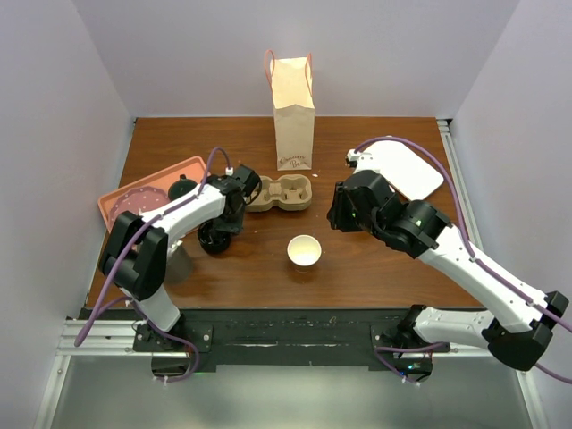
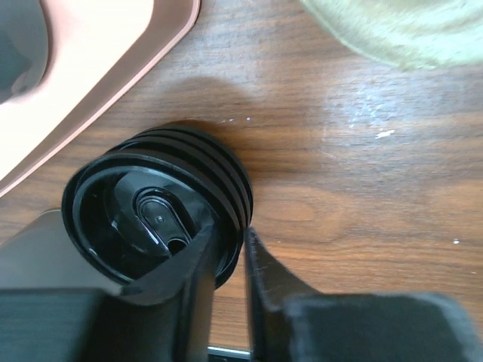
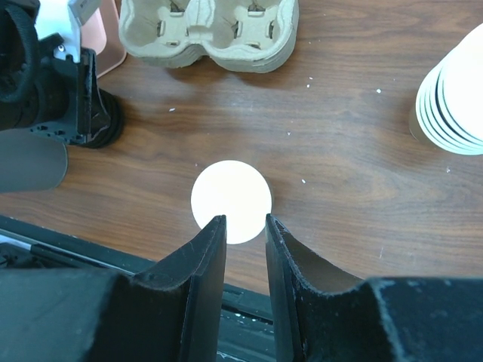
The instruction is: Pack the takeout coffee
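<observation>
No lidded takeout coffee is in view. A lidless cream paper cup (image 1: 304, 250) (image 3: 231, 200) stands open at the table's middle. A stack of black sip lids (image 1: 216, 239) (image 2: 158, 219) sits left of it, beside the pink tray. My left gripper (image 1: 220, 231) (image 2: 230, 230) is down on that stack, one finger inside the top lid and the other against the outside of its rim, not yet pinching it. My right gripper (image 1: 340, 214) (image 3: 245, 219) hovers above the table, open and empty, with the cup showing just beyond its fingertips.
A pulp cup carrier (image 1: 279, 192) (image 3: 207, 30) lies behind the cup. An upright paper bag (image 1: 293, 112) stands at the back. The pink tray (image 1: 147, 192) (image 2: 98, 68) is at the left, a white board (image 1: 407, 165) at the right. Stacked lidless cups (image 3: 453, 105) stand near the right arm.
</observation>
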Motion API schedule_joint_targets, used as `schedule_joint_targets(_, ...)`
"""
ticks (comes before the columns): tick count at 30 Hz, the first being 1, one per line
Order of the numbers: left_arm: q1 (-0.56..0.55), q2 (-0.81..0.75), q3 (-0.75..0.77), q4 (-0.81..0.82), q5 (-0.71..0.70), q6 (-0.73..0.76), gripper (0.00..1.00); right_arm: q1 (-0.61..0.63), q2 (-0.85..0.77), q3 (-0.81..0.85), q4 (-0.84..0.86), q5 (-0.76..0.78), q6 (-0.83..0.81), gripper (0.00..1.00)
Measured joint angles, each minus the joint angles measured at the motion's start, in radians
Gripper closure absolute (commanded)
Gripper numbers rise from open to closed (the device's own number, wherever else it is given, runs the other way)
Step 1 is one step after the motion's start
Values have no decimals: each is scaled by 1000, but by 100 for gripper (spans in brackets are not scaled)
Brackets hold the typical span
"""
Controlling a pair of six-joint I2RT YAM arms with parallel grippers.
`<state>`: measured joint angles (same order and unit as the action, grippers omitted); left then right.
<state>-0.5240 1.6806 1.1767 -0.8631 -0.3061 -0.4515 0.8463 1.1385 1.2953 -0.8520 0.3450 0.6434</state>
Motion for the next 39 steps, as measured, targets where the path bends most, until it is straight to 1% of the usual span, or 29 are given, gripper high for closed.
schedule_joint_targets(3,0,-2,8,-2,4,-1,69,0,4,0,0,0,0,69)
schedule_joint_targets(6,0,-7,11,-4,7,0,76,0,6,0,-1,0,0,68)
schedule_joint_targets(8,0,-8,11,-8,9,0,77,0,7,0,-1,-2,0,68)
schedule_joint_targets(12,0,-8,11,-12,16,2,69,0,7,0,0,-7,0,68)
schedule_joint_targets(17,0,-8,11,-15,15,1,69,0,7,0,0,-18,0,68)
schedule_joint_targets(20,0,-8,11,-14,16,2,76,0,7,0,0,-22,0,68)
schedule_joint_targets(27,0,-8,11,-14,15,3,82,0,7,0,-1,-22,0,68)
schedule_joint_targets(28,0,-8,11,-14,15,3,82,0,7,0,-1,-22,0,68)
schedule_joint_targets(32,2,-8,11,-14,15,4,74,0,7,0,-1,-22,0,68)
schedule_joint_targets(35,3,-8,11,-14,15,4,72,0,7,0,-1,-22,0,68)
schedule_joint_targets(39,6,-8,9,-11,15,4,72,0,7,0,-1,-22,0,68)
